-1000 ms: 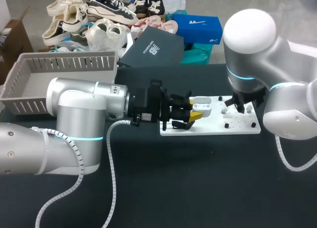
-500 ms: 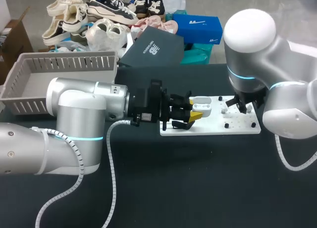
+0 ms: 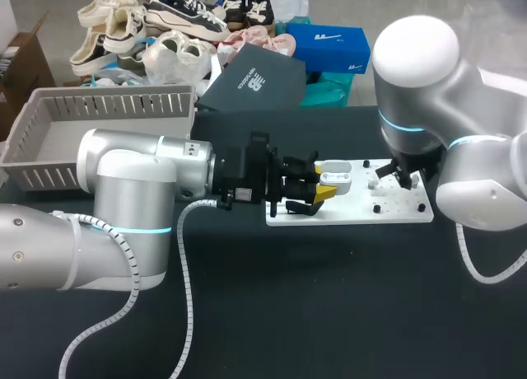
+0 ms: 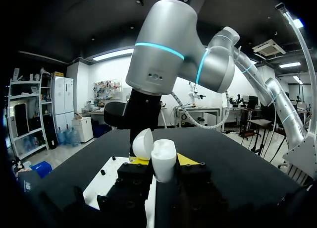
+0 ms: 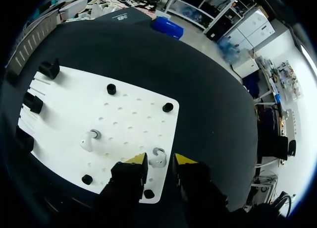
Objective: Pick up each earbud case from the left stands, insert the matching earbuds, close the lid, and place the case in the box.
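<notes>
Left jaws are gripping the case; right jaws are gripping an earbud.

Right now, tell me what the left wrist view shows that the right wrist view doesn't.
Only left wrist: the open earbud case gripped in the left gripper, with my right arm ahead. Only right wrist: one earbud gripped in the right gripper, a second earbud beside it. Both: the white board and black table.
</notes>
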`<state>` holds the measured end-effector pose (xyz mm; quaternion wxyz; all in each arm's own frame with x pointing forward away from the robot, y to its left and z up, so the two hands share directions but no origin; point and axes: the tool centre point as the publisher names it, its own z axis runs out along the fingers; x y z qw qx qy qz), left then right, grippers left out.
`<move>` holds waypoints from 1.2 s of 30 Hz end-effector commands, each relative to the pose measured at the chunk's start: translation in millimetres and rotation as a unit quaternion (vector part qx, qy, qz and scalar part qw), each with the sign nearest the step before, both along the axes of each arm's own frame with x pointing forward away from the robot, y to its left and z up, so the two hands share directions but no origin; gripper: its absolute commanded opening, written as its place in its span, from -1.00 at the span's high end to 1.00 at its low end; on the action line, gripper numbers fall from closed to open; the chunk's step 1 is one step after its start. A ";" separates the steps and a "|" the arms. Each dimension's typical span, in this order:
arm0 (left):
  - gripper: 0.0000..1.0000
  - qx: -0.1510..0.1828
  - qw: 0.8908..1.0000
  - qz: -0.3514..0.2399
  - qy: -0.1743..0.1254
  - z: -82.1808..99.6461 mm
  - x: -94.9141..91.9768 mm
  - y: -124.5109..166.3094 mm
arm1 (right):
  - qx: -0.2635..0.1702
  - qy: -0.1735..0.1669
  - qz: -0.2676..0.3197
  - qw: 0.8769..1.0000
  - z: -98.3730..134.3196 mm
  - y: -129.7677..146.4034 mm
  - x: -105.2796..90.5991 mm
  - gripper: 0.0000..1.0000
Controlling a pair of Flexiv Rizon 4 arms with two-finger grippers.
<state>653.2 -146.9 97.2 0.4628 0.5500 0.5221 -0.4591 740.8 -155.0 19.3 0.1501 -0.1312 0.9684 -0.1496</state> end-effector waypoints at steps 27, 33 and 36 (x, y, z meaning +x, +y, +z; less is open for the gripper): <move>1.00 -0.001 1.000 0.002 -0.001 -1.0 -0.3 -0.7 | 0.002 0.007 0.002 1.000 8.3 1.5 -1.3 1.00; 1.00 -0.001 1.000 0.002 -0.001 -1.0 -0.3 -0.7 | 0.023 0.012 -0.003 1.000 26.3 -3.6 -12.4 1.00; 1.00 -0.001 1.000 0.002 -0.001 -1.0 -0.3 -0.7 | 0.041 0.003 0.002 0.999 44.1 -5.3 -24.4 1.00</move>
